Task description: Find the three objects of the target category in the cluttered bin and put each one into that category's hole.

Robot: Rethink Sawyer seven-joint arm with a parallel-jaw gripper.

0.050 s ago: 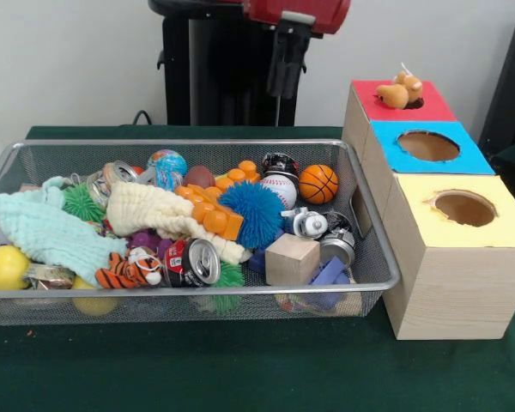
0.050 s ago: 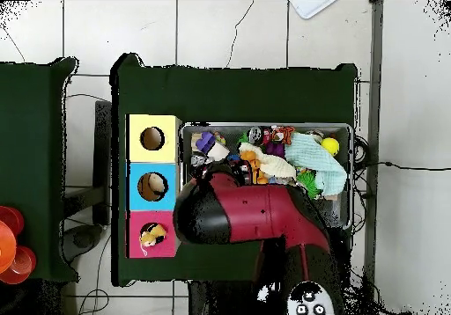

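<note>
A wire mesh bin (image 1: pixel 373 257) holds a heap of toys: a basketball (image 1: pixel 318 183), a baseball (image 1: pixel 280 189), a blue spiky ball (image 1: pixel 251 211), a wooden cube (image 1: pixel 291 258), a crushed can (image 1: pixel 191 262) and a striped tiger plush (image 1: pixel 122 270). Three boxes with holes stand to its right: red (image 1: pixel 429 107), blue (image 1: pixel 472 159) and yellow (image 1: pixel 506 223). An orange plush toy (image 1: pixel 399 90) lies at the red box's hole. My gripper (image 1: pixel 286 86) hangs high above the bin's far edge, clear of everything. In the overhead view the arm (image 2: pixel 255 215) covers it.
A mint cloth (image 1: pixel 47 227) and a cream cloth (image 1: pixel 154 210) lie over the toys on the bin's left half. A yellow ball (image 1: pixel 3 268) sits in the front left corner. Green cloth covers the table (image 1: pixel 240 369). Seen from overhead, the bin (image 2: pixel 264 126) lies right of the boxes (image 2: pixel 151 186).
</note>
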